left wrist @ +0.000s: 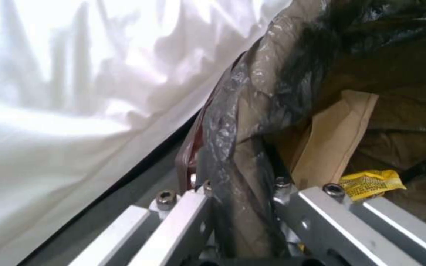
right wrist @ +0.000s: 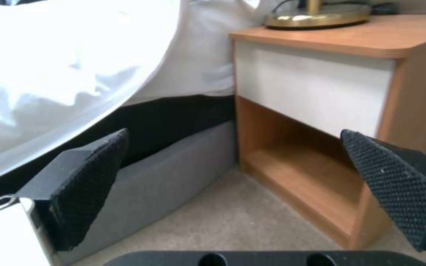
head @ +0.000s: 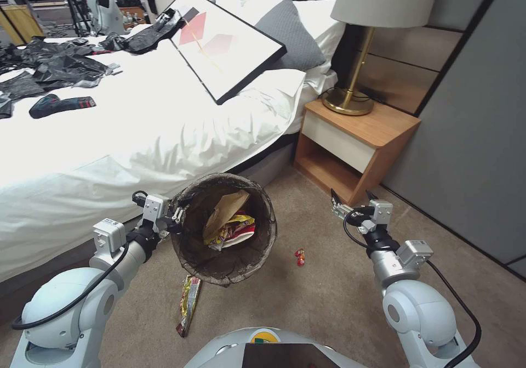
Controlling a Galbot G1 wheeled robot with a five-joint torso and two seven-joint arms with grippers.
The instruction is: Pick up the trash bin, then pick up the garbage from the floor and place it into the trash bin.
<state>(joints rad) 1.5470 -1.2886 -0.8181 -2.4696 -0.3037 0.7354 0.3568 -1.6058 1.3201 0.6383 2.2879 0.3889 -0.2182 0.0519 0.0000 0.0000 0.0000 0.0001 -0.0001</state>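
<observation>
Your left claw (head: 176, 214) is clamped on the trash bin's (head: 262, 244) left rim. Your right claw (head: 335, 203) hangs wide and empty near the nightstand (head: 372, 132). A red wrapper (head: 299, 256) lies on the floor (head: 318, 302) between them.

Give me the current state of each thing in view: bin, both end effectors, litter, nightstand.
Trash bin: held off the floor, tilted, partly filled.
Left end effector: shut on the bin's bagged rim.
Right end effector: open, empty, facing the nightstand.
Brown paper bag: inside the bin.
Snack packet: lying on the carpet.
Red wrapper: on the carpet.
Nightstand: drawer closed, lower shelf empty.
</observation>
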